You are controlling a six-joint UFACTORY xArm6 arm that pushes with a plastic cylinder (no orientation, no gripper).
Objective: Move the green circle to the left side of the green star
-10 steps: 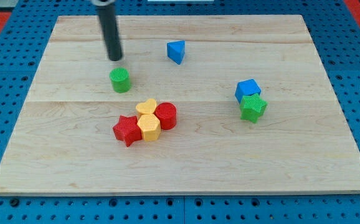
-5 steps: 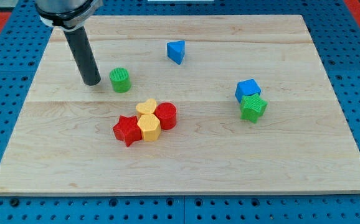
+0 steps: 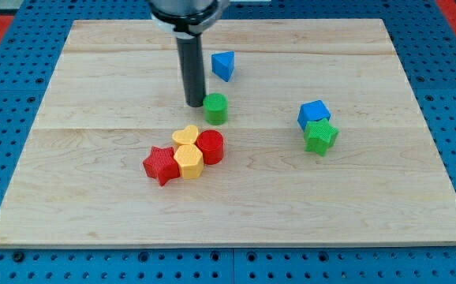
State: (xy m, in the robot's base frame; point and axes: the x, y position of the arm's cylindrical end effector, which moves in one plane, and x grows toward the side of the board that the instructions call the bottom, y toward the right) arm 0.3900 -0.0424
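My tip [image 3: 194,103] sits on the counter [image 3: 94,173] just at the view's left of the green circle [image 3: 215,108], touching its side or nearly so — the two are too close to tell apart. The tool is a plain rod with nothing to open or close, and it holds nothing. The green circle lies near the middle of the counter, well apart from the green star [image 3: 320,136], which is off toward the view's right, pressed against the blue block [image 3: 313,113] just above it. A blue triangle [image 3: 223,65] stands above the circle, near the rod. Below the circle huddle a red circle [image 3: 210,147], a yellow heart [image 3: 185,136], a yellow hexagon [image 3: 188,162] and a red star [image 3: 161,165] — all bunched together.
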